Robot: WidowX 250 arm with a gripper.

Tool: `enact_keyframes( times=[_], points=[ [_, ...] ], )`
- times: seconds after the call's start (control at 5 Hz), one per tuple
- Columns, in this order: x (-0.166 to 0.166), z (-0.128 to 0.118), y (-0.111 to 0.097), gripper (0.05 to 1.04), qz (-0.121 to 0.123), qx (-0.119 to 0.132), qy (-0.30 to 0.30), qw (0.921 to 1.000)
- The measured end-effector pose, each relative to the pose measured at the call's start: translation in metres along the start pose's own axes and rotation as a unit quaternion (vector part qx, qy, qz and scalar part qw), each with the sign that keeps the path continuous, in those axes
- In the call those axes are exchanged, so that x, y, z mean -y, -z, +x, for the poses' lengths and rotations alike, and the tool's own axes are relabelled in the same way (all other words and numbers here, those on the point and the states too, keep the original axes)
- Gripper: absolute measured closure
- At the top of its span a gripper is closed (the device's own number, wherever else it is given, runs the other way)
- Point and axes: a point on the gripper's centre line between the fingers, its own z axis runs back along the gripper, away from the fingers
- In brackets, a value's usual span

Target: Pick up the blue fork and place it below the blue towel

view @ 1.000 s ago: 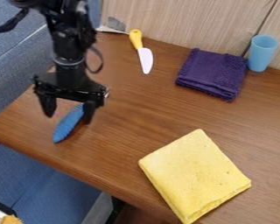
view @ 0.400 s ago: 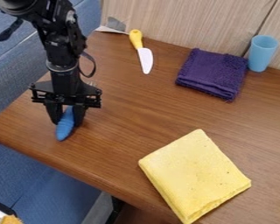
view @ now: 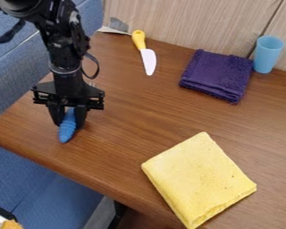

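Slender, ribbed blue plastic-handled fork [view: 66, 133] fast in your black two-finger gripper [view: 68, 125], handle end beyond the fingertips

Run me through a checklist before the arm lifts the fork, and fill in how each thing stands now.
1. Gripper around the fork's blue handle: ok, a finger on either side.
2. Grip firm enough to lift: cannot tell.
3. Fork raised off the table: cannot tell.
4. A plainly blue towel to aim for: not ok; one looks purple, the other yellow.
5. Knife apart from the gripper: ok.
6. Cup upright: ok, beside the purple towel.
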Motion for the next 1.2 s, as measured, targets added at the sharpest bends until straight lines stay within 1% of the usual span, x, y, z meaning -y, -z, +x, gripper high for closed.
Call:
enact_keyframes(
  times=[0.2, 0.4, 0.6, 0.8, 1.0, 1.2],
  points=[
    [0.009, -0.004, -0.018, 0.64, 0.002, 0.003, -0.058, 0.9983],
    [0.024, -0.008, -0.059, 0.64, -0.012, 0.024, -0.185, 0.9824],
    [0.053, -0.02, -0.081, 0.642, -0.024, 0.013, -0.31, 0.9502],
    [0.094, -0.025, -0.089, 0.642, -0.032, 0.013, -0.417, 0.9084],
    [0.132, -0.015, -0.085, 0.643, -0.04, 0.012, -0.459, 0.8874],
    [0.164, -0.005, -0.077, 0.643, -0.056, 0.013, -0.479, 0.876]
  ],
)
